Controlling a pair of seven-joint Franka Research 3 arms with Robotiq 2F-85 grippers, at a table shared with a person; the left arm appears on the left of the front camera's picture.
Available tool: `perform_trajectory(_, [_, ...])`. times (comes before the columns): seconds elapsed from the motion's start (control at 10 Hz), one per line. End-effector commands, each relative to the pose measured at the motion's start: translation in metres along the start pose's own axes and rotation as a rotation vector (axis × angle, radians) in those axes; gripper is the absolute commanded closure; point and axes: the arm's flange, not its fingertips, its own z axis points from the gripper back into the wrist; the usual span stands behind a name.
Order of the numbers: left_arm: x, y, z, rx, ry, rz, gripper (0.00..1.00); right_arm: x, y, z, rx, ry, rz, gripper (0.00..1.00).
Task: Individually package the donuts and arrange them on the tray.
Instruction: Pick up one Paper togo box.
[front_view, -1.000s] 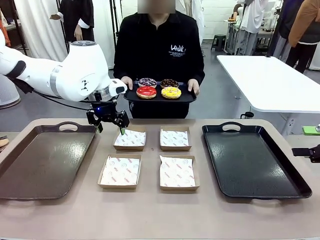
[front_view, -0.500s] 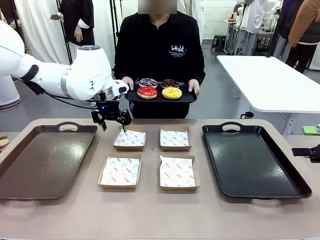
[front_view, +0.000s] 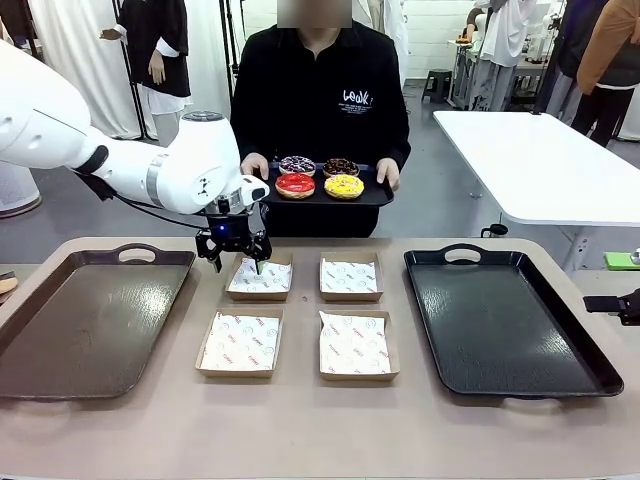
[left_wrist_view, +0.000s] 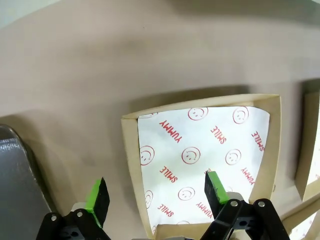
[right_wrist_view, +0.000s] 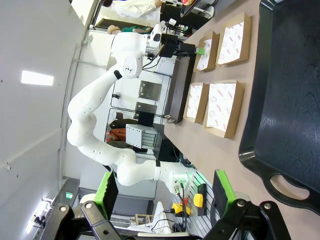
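Front view is showing you the left gripper (front_view: 237, 262) hanging wide open, gripping nothing, over the edge of a paper-lined box (front_view: 258, 296), 1 of 4. Just beyond it, 4 donuts (front_view: 320, 176) are sitting on the person's black tray (front_view: 375, 197). Your right gripper (right_wrist_view: 165, 192) is gaping too, empty.

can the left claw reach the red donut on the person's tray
Probably yes: the left claw is open over the far-left box, and nothing stands between it and the red donut.
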Motion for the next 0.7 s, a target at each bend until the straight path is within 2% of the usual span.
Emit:
perform_trajectory(0.0, [0.003, -0.004, 0.003, 0.063, -0.015, 0.063, 0.00, 0.001, 0.000, 0.000, 0.011, -0.009, 0.010, 0.00])
perform_trajectory(0.3, [0.002, 0.003, 0.007, 0.068, -0.056, 0.100, 0.84, 0.001, 0.000, 0.000, 0.011, -0.009, 0.010, 0.00])
perform_trajectory(0.4, [0.004, 0.006, 0.009, 0.060, -0.050, 0.100, 1.00, 0.001, 0.000, 0.000, 0.011, -0.009, 0.010, 0.00])
perform_trajectory(0.6, [0.001, 0.011, 0.010, 0.050, -0.052, 0.098, 1.00, 0.001, 0.000, 0.000, 0.011, -0.009, 0.010, 0.00])
